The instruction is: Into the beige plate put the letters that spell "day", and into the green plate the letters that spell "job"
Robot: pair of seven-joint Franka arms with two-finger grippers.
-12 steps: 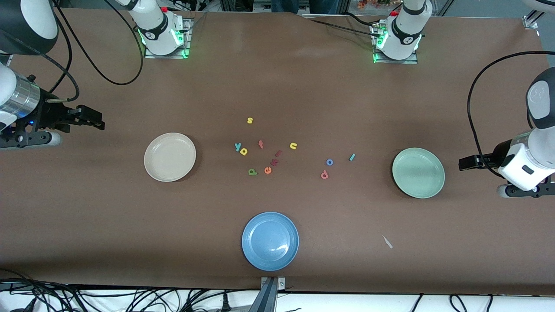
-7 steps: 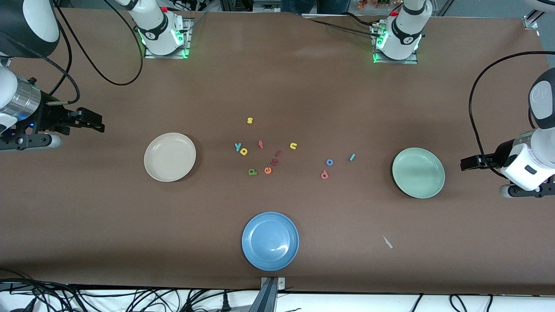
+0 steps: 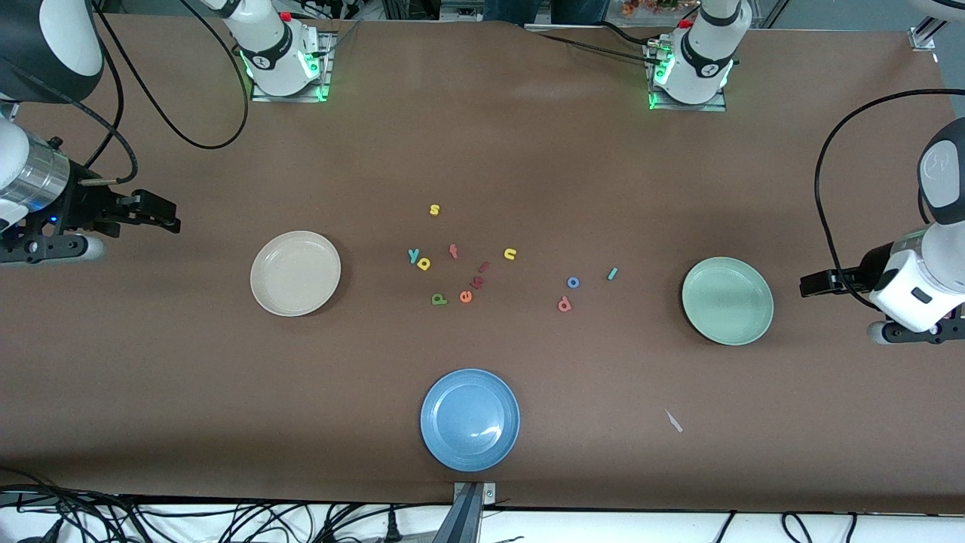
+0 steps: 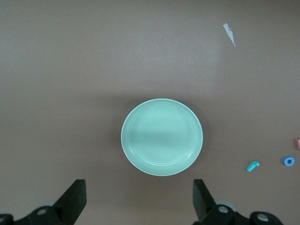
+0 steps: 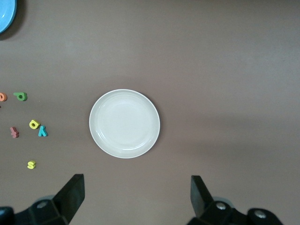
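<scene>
The beige plate [image 3: 295, 273] [image 5: 124, 123] lies empty toward the right arm's end. The green plate [image 3: 727, 301] [image 4: 162, 137] lies empty toward the left arm's end. Between them on the table are the teal "y" [image 3: 413, 255], yellow "a" [image 3: 424, 263] and green "d" [image 3: 439, 299]. The blue "o" [image 3: 573, 283], teal "j" [image 3: 612, 274] and pinkish "b" [image 3: 564, 305] lie closer to the green plate. My right gripper [image 3: 170, 213] [image 5: 137, 197] hangs open over bare table beside the beige plate. My left gripper [image 3: 808, 284] [image 4: 139, 201] hangs open over bare table beside the green plate.
A blue plate [image 3: 470, 419] sits near the front edge. Other letters lie among the task's: a yellow "s" [image 3: 434, 210], a yellow "n" [image 3: 510, 254], an orange "e" [image 3: 466, 296] and dark red ones [image 3: 477, 283]. A paper scrap [image 3: 673, 421] lies toward the front.
Both arms have drifted only slightly. The letters and plates have not moved.
</scene>
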